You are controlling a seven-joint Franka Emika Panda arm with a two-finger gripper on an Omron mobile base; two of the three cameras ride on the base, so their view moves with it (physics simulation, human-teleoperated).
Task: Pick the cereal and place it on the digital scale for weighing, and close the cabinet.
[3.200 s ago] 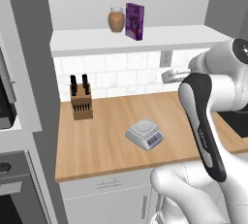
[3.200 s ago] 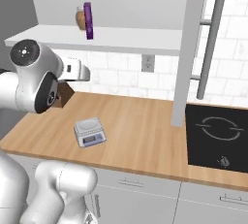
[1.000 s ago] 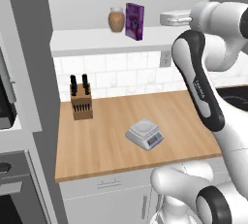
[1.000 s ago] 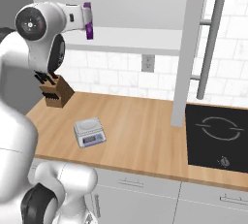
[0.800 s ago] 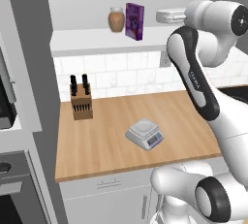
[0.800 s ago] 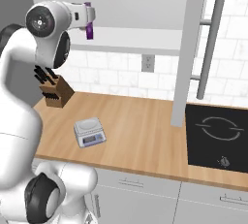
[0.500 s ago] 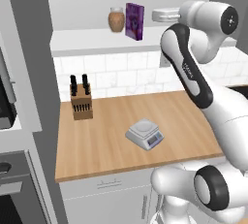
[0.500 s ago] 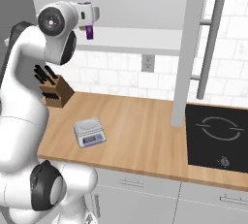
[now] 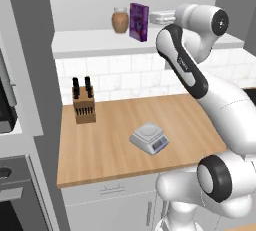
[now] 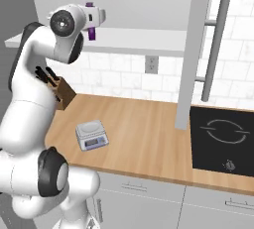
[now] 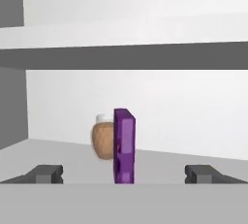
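The cereal (image 9: pixel 139 21) is a purple box standing upright on the open cabinet's shelf (image 9: pixel 95 42), with a brown jar (image 9: pixel 120 20) just to its left. My gripper (image 9: pixel 153 18) is up at shelf height, right beside the box and pointing at it. In the hand view the cereal (image 11: pixel 124 146) shows edge-on, centred ahead of my gripper (image 11: pixel 124 174), whose fingertips (image 11: pixel 46 173) stand wide apart: open, holding nothing. The digital scale (image 9: pixel 149 138) sits on the wooden counter below, bare. The cabinet door (image 10: pixel 193 49) stands open, edge toward me, with its bar handle (image 10: pixel 214 47).
A knife block (image 9: pixel 84 107) stands at the counter's back left. A black cooktop (image 10: pixel 223 139) lies to the right of the open door. The jar (image 11: pixel 103 140) is partly hidden behind the cereal in the hand view. My own arm crosses above the counter's right side.
The arm has risen from counter height to the shelf, and over the last second the hand has slid left, closing in on the cereal. The fingers stay open.
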